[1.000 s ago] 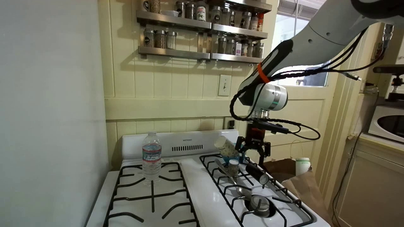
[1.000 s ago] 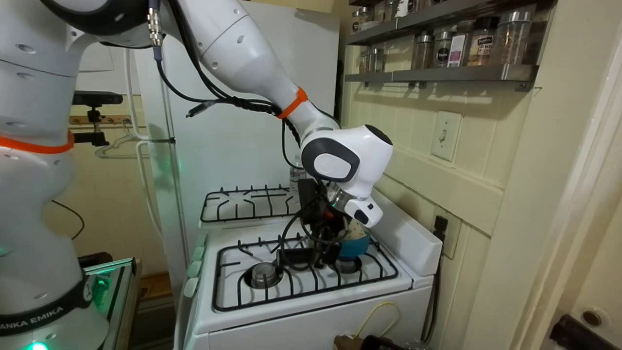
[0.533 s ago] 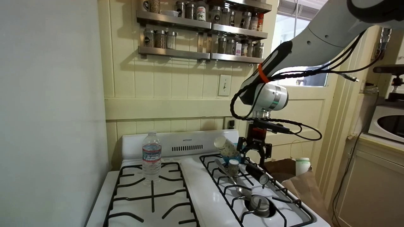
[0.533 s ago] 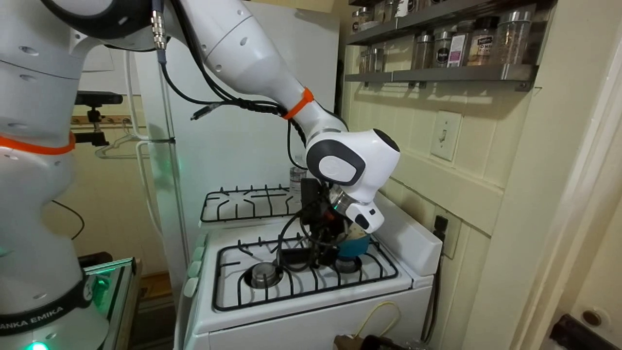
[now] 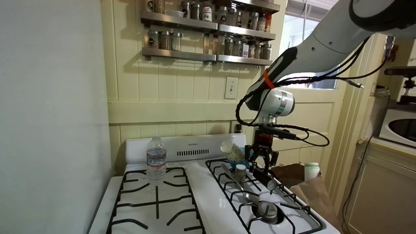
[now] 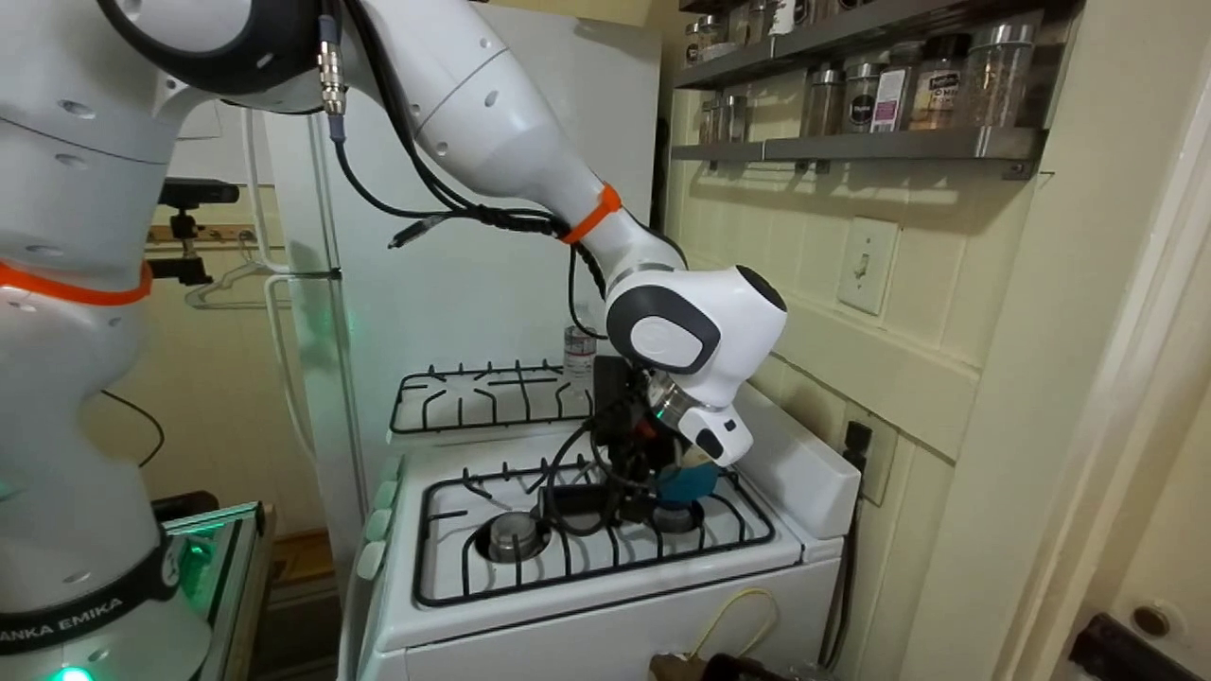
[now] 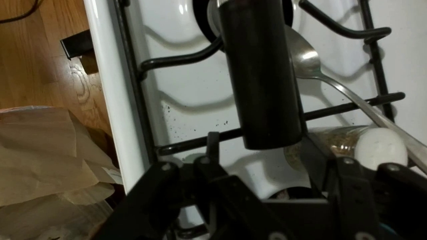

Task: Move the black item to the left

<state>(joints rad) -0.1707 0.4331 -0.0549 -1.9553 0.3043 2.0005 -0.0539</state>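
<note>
The black item [image 5: 265, 179] is a slim black cylinder with a silvery end, lying on the stove grate's right side in an exterior view. In the wrist view the black item [image 7: 262, 76] runs from the top edge down to the fingers. It also shows partly behind cables in an exterior view [image 6: 575, 498]. My gripper [image 5: 259, 169] points down over the item's far end. In the wrist view the gripper [image 7: 261, 145] is open, its fingers straddling the item's near end. The left finger stands apart from it; the right one is close, contact unclear.
A spice jar with a white lid [image 7: 380, 148] and a spoon [image 7: 350, 95] lie close to the right finger. A blue bowl [image 6: 689, 482] with a patterned cup [image 5: 231, 151] stands behind. A water bottle [image 5: 156, 162] stands on the left grate [image 5: 156, 203]. A paper bag [image 5: 313, 191] is beside the stove.
My gripper has come down to the black item's far end, and its fingers look somewhat closer together than before. The arm has lowered. The black item has not visibly moved.
</note>
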